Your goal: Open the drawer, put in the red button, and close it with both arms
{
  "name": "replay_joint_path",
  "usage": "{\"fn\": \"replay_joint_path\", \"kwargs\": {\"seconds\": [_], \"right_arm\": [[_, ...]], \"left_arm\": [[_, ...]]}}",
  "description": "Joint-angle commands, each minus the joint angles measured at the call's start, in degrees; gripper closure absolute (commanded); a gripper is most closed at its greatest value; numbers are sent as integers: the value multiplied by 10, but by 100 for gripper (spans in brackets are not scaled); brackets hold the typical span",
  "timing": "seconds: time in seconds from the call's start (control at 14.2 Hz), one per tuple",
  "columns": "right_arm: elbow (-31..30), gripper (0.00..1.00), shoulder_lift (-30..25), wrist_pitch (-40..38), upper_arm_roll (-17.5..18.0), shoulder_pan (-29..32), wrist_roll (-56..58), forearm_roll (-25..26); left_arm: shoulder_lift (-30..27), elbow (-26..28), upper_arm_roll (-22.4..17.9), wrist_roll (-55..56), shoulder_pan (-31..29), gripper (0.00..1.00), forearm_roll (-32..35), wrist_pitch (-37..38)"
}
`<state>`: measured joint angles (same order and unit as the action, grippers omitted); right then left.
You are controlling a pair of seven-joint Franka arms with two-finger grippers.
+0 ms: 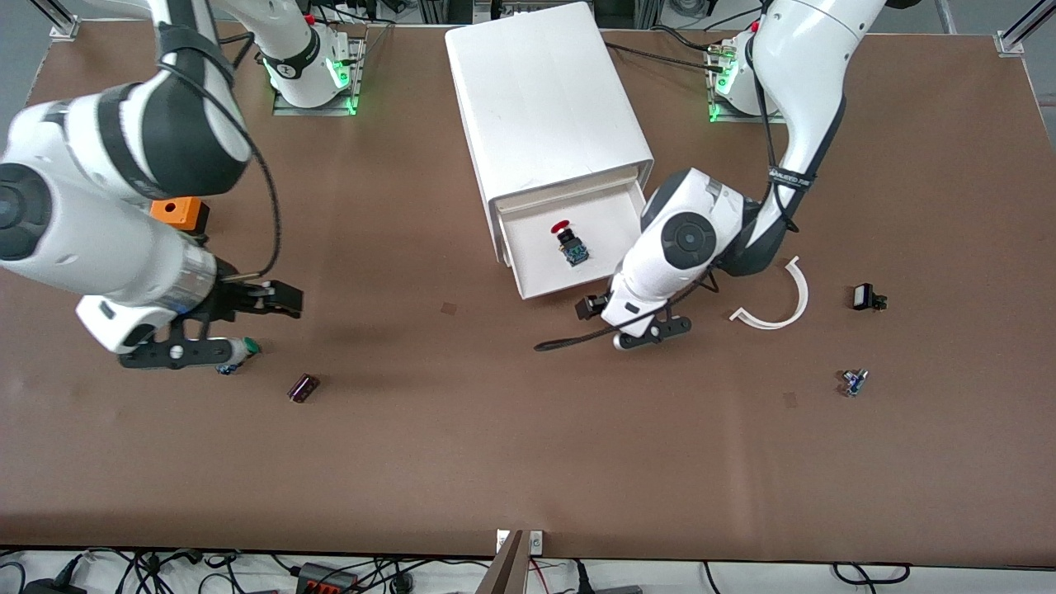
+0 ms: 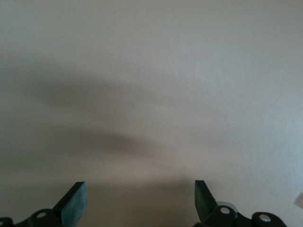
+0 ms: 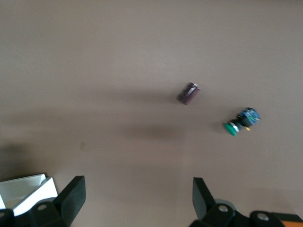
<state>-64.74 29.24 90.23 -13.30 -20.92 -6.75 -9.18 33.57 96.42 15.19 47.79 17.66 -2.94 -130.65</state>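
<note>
Hanging open and empty at the drawer's (image 1: 569, 247) front corner, the left gripper (image 1: 631, 322) could push off-centre, so the drawer may be skewed or jammed. The red button (image 1: 568, 239) lies inside the open drawer. The right gripper (image 1: 227, 326), also open, is held over the green button (image 1: 239, 353); a small dark part (image 1: 303, 388) lies near
</note>
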Motion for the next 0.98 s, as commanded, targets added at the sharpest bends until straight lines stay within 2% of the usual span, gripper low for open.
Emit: {"fn": "replay_joint_path", "kwargs": {"seconds": [0.0,0.21,0.35,0.49,0.7,0.91], "right_arm": [[-10,0,-27,-17,8,35,13,6],[-52,0,-70,-12,22,86,16,12],[-60,0,-95,-16,62,139,42,21],[-80,0,-125,-15,100,191,77,39],[-104,0,-153,-17,105,214,102,45],[-166,0,-193,2,110,214,99,87]], "left_arm": [[-25,32,22,22,-5,0,7,6],[-25,32,58,21,-7,0,7,76],[-25,27,77,20,-9,0,6,126],[-20,26,90,17,-8,0,4,142],[-17,26,96,16,-6,0,2,167],[-14,25,97,15,-1,0,-44,184]]}}
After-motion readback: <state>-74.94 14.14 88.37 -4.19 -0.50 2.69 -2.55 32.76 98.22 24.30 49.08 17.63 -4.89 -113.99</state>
